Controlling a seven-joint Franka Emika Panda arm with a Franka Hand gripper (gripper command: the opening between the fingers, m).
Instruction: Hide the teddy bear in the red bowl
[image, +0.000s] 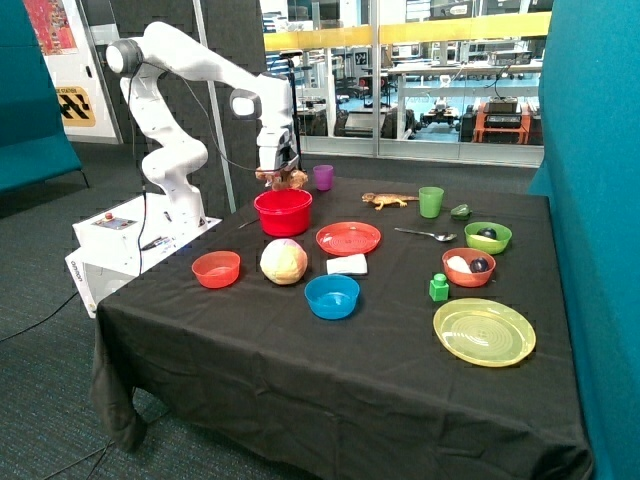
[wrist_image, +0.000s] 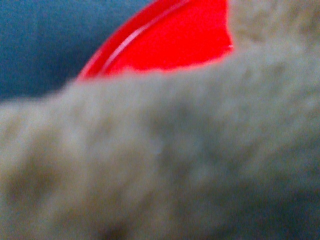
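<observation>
Claw (image: 281, 176) hung clenched on the teddy bear (image: 288, 180) just above the red bowl (image: 283, 212) — the bear not yet inside. It sat toward the bowl's far rim; a release there risked the plush catching the rim and tumbling behind the bowl. Fingertips were hidden — fur (wrist_image: 160, 165) filled the wrist view.

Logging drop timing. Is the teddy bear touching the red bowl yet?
Cannot tell. Outside view shows the teddy bear in the tool just over the red bowl rim; any gap is unclear.
</observation>
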